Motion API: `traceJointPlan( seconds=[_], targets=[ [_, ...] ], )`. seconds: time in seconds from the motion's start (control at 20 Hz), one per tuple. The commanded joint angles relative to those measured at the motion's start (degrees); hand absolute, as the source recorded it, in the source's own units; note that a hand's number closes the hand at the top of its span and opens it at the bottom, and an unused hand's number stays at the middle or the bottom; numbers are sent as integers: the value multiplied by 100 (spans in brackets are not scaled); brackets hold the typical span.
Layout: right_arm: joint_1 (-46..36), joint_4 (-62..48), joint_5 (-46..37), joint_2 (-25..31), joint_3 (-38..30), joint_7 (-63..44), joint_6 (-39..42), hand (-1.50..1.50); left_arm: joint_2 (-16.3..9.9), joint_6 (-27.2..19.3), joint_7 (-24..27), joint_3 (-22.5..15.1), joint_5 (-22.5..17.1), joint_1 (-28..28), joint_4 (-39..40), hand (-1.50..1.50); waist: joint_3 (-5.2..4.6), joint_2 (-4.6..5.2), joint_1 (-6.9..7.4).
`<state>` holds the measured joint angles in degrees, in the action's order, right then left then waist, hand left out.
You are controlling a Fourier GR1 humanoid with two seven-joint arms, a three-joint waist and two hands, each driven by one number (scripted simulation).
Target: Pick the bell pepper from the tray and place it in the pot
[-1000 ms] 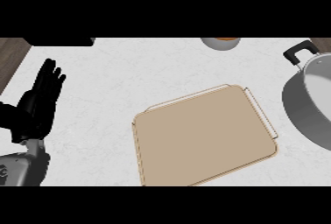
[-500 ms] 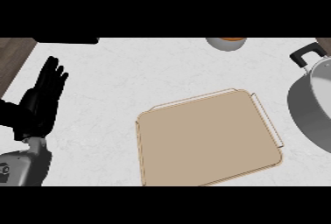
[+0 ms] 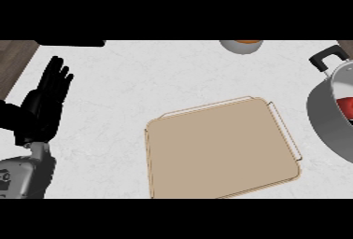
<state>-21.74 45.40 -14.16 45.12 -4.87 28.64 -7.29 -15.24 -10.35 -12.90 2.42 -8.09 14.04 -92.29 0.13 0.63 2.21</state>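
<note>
Left hand (image 3: pixel 43 105) resting at left edge, fingers straight and spread, holding nothing. Right hand not showing. Tray (image 3: pixel 221 149) sits mid-counter, kinda tilted. Pot (image 3: pixel 329 116) at right edge, pepper (image 3: pixel 347 106) looks inside it, just red bit peeking. Small cup (image 3: pixel 241 45) far side.

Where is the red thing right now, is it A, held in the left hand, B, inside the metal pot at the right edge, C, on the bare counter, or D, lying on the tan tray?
B: a red patch shows inside the pot at the right edge, while the tray holds nothing and the left hand rests open with fingers up.
</note>
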Motion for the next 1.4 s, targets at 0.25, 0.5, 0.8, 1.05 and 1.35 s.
traceJointPlan(
  seconds=[0.25,0.5,0.8,1.05,1.35],
  targets=[
    [-888,-1690,554,-376,-308,1225,1541,-150,64,16,17,17,12,-167,-80,0,9,-3,10],
    [-1090,-1947,1418,-283,-1009,1365,2514,-150,46,25,188,76,61,-226,-39,0,2,-23,-84],
    [-1363,-2964,1660,519,-1450,1466,3560,-150,-26,-22,-121,128,105,97,-43,0,10,4,-67],
    [-1348,-3307,1737,1106,-1599,1428,4172,-150,194,59,193,-2,98,-148,38,0,20,36,-28],
    [-929,-3339,1829,1495,-1697,1622,4660,-150,217,-39,154,-7,180,-51,23,0,45,60,-73]
  ],
)
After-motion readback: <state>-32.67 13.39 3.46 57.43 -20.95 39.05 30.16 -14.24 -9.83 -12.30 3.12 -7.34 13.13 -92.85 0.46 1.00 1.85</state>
